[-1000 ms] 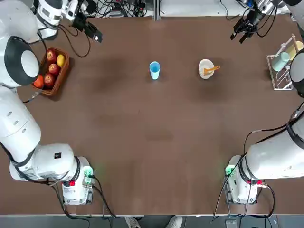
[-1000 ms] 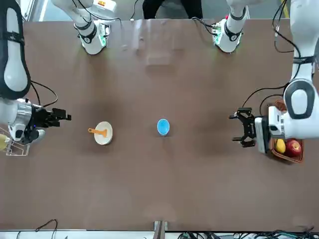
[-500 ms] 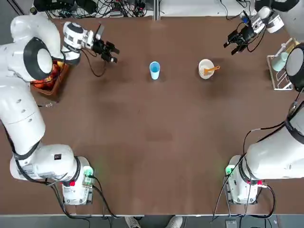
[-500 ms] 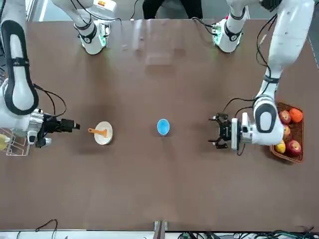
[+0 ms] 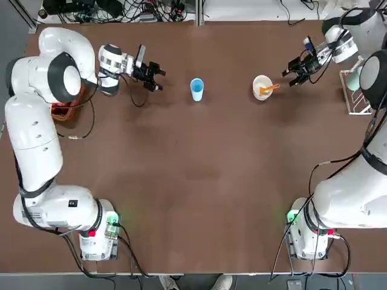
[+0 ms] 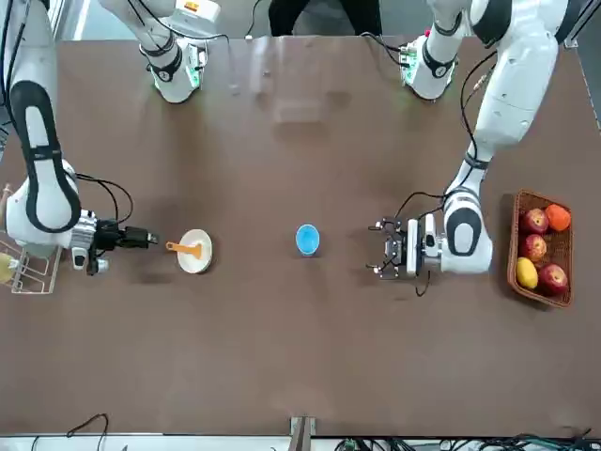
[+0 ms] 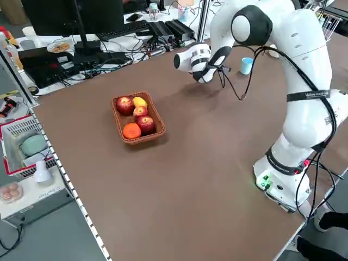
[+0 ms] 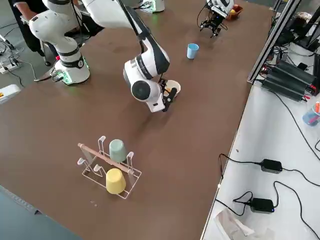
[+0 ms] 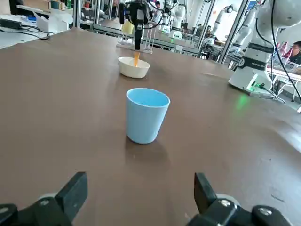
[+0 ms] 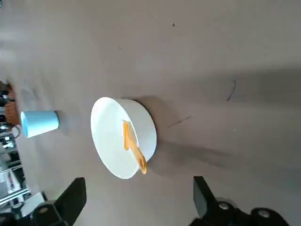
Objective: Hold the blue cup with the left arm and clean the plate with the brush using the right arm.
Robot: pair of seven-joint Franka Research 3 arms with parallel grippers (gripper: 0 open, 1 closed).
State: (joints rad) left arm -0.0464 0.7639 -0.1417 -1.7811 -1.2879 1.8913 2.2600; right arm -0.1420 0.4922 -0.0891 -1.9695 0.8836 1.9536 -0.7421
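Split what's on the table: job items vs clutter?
Job items:
blue cup, upright, mid-table
plate
brush, lying in the plate, handle over its rim
left gripper, open, beside the cup
right gripper, open, beside the plate

Clutter:
fruit basket
wire rack with cups

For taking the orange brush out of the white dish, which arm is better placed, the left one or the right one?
The right. Its open claw sits just beside the small white round dish, facing the thin orange plastic brush lying in it. The left claw, also open, is beyond the light-blue plastic cup, which stands between.
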